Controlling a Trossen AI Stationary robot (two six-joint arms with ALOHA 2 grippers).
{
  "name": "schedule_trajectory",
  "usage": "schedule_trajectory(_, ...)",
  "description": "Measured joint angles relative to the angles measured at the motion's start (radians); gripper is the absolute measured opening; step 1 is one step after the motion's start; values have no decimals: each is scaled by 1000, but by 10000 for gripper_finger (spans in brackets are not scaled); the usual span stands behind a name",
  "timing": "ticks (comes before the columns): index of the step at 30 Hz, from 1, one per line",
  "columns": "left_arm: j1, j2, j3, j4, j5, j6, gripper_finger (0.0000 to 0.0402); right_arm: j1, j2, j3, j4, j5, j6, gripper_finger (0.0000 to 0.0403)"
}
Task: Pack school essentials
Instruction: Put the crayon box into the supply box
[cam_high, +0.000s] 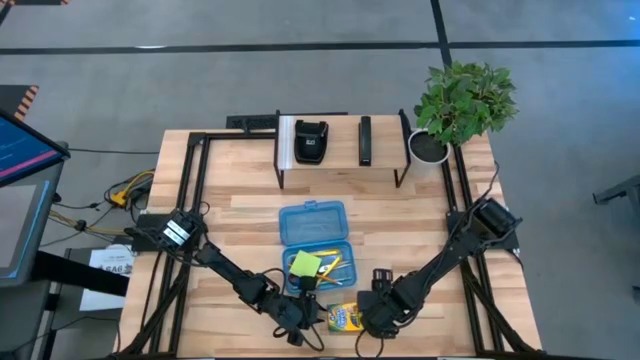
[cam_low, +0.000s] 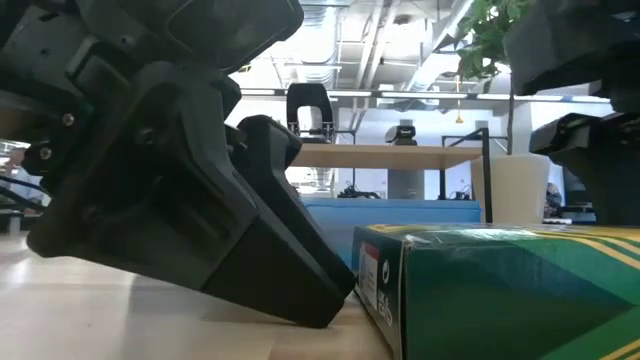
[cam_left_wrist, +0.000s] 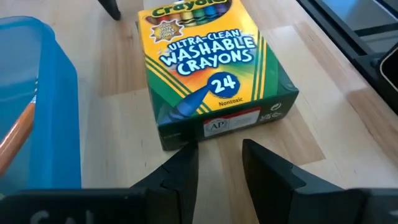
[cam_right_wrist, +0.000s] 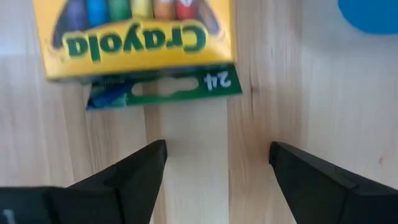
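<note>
Lying flat on the desk (cam_high: 240, 190) at lower centre, crayon box (cam_high: 343, 318) sits between left claw (cam_high: 302, 322), fingers narrowly parted and empty, and right claw (cam_high: 372, 316), spread wide, empty.

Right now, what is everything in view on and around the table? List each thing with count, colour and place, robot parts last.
crayon box: one, yellow and green, flat on the table's front edge, between the two grippers.
blue case: one, translucent blue, open at table centre.
sticky-note pad: one, green, in the case's tray.
pencils: a few, yellow and orange, in the tray.
shelf: one, light wood with dark metal legs, at the table's back.
black devices: two, on the shelf.
potted plant: one, green in a white pot, back right corner.
left gripper: one, dark, partly open, just short of the crayon box, holding nothing.
right gripper: one, dark, open, facing the box's flap end.
</note>
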Motion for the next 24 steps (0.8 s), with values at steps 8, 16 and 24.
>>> schedule_trajectory(8,4,0,0,0,4,-6,114,-16,3,8,52,54,-27,316)
schedule_trajectory(16,6,0,0,-1,8,-14,114,-24,5,8,120,65,-52,316)
schedule_trajectory(24,7,0,0,-2,10,-17,114,-3,-11,40,121,52,-51,316)
